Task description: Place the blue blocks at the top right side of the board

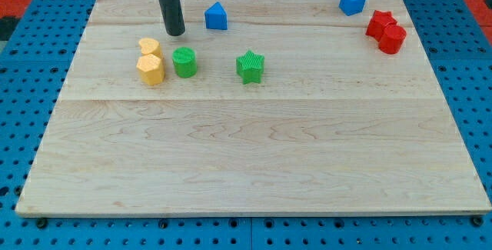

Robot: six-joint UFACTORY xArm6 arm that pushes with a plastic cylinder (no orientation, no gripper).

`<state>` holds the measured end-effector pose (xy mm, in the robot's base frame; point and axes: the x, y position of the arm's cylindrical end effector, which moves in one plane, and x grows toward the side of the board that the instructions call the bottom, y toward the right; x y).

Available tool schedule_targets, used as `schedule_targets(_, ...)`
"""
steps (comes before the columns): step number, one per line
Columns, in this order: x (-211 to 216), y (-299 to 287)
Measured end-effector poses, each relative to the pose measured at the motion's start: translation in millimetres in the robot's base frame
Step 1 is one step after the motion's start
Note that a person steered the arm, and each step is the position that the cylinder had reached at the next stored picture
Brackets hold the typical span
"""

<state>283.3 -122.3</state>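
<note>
A blue house-shaped block sits near the view's top, left of centre. A blue cube sits at the board's top right. My tip rests on the board to the left of the house-shaped blue block, a short gap apart from it, and above the green cylinder.
A yellow heart and a yellow hexagon sit left of the green cylinder. A green star lies near the centre. Two red blocks sit together at the right edge, below the blue cube. The wooden board lies on a blue pegboard.
</note>
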Motion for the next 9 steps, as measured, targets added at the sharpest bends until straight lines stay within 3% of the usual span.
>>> schedule_targets(1, -41, 35)
schedule_targets(2, -45, 118)
schedule_targets(3, -43, 98)
schedule_targets(4, -37, 14)
schedule_targets(5, 19, 80)
schedule_targets(6, -14, 127)
schedule_targets(8, -31, 116)
schedule_targets(9, -35, 148)
